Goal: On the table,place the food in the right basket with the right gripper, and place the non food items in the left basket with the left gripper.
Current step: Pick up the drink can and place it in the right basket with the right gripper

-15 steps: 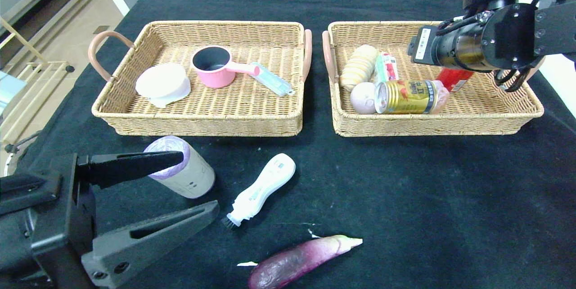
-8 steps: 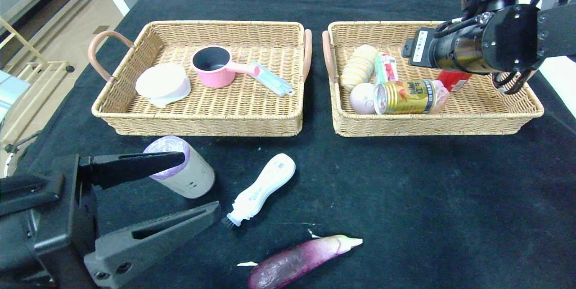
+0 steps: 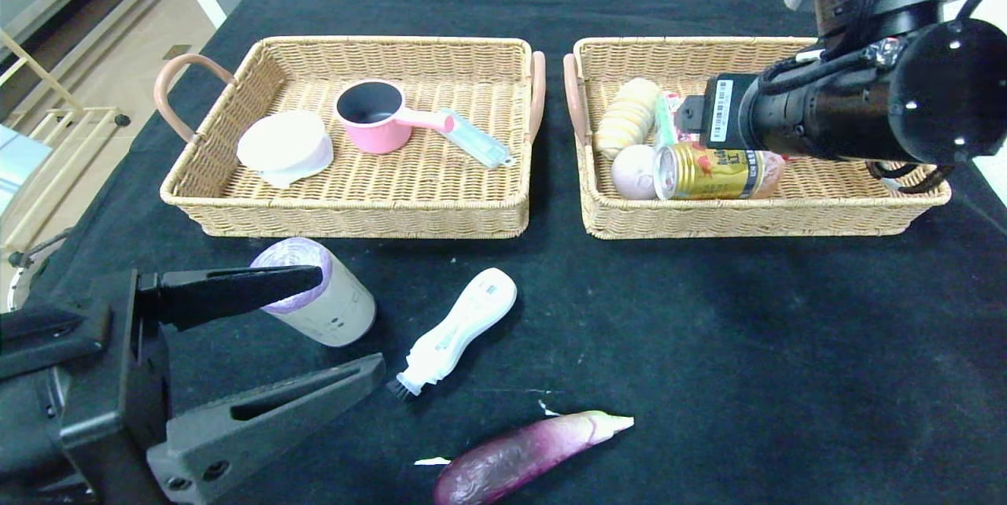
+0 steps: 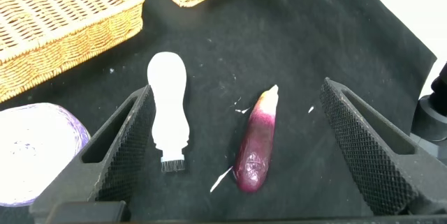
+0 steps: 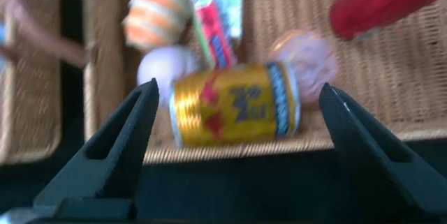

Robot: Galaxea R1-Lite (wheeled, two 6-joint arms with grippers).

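A: Head view is showing the eggplant (image 3: 529, 454) lying alone on the black surface (image 3: 747, 348) at the near edge, well apart from the right basket (image 3: 826, 206). It is the only food I am seeing outside that basket.

B: Fingers?

A: Right gripper (image 5: 237, 119) is hanging over the right basket with its fingers standing wide and gripping nothing; the gold can (image 5: 234, 112) is lying in the basket below them. Left gripper (image 3: 315, 324) is sitting low at the near left, fingers spread wide and empty too, with the beige roll (image 3: 319, 304) just beside it and the white brush (image 3: 460, 328) between roll and eggplant.

B: How is the eggplant going to handle?

A: I am guessing smooth, waxy skin, so slippery, fairly light, firm but bruisable. It is also tapering, so you are risking it squirting out if you are pinching near the pale tip. You are better off closing across the thick purple middle, fingers crosswise to its length, squeezing gently.
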